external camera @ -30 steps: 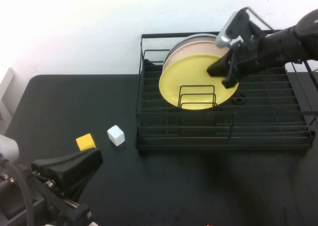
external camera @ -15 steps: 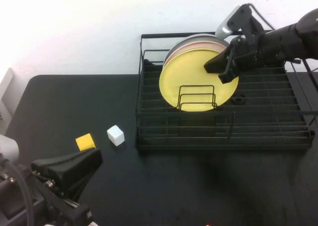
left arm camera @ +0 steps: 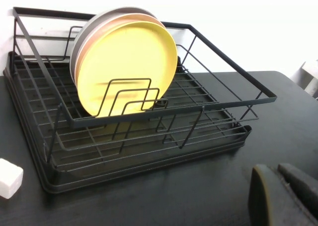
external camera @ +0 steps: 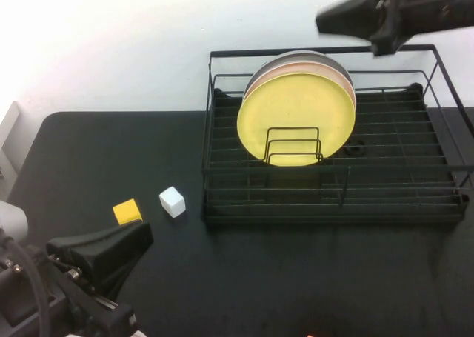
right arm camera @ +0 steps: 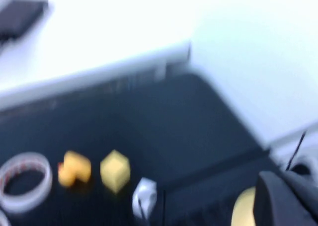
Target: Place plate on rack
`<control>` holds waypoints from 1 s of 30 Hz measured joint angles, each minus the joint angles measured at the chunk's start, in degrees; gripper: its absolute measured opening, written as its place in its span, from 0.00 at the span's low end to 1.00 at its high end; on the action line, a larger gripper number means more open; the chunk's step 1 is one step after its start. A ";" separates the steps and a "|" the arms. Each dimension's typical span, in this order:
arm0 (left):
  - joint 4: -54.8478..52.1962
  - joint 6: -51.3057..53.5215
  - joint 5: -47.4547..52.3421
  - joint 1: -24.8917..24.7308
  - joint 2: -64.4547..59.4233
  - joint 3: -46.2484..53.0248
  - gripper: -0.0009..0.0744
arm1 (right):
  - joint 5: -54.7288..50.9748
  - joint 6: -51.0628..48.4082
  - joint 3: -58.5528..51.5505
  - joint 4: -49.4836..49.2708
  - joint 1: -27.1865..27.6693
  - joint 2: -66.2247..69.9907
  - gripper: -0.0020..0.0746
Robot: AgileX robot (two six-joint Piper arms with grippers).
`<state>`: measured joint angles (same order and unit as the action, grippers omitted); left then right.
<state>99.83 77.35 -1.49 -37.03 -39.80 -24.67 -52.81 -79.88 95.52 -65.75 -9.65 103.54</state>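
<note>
The pale-yellow plate (external camera: 296, 115) stands upright in the black wire rack (external camera: 333, 217), leaning on a pink plate (external camera: 275, 72) and a grey plate (external camera: 290, 55) behind it, with small wire loops in front. It also shows in the left wrist view (left arm camera: 126, 62) inside the rack (left arm camera: 149, 159). My right gripper (external camera: 327, 18) is raised above the rack's back rail, shut and empty, clear of the plate. In the right wrist view, my right gripper (right arm camera: 288, 198) shows blurred beside a sliver of the plate (right arm camera: 243, 206). My left gripper (external camera: 142, 237) rests shut at the near left, and shows in its own wrist view (left arm camera: 280, 186).
A yellow block (external camera: 127, 211) and a white block (external camera: 172, 201) lie on the black table left of the rack; the white block also shows in the left wrist view (left arm camera: 9, 177). The right wrist view shows a tape ring (right arm camera: 25, 179) near the blocks. A white wall stands behind.
My right gripper moved away from the plate's upper right rim and rose up and back above the rack. The plate stayed upright in the rack. The left arm has not moved.
</note>
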 joint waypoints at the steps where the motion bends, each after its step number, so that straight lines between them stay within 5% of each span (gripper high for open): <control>1: 0.00 0.00 0.00 0.00 0.00 0.00 0.01 | 1.25 -1.35 -1.94 -1.78 0.00 -2.45 0.02; 16: 0.00 0.00 0.00 0.00 0.00 0.00 0.01 | 15.35 -29.85 -44.30 -29.03 0.00 -42.35 0.02; 30: 0.00 0.00 0.00 0.00 0.00 0.00 0.01 | 18.87 -23.30 -64.81 -21.61 0.00 -74.22 0.02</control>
<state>99.83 77.35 -1.49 -37.03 -39.80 -24.67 -33.94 -103.18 30.71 -87.36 -9.65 29.33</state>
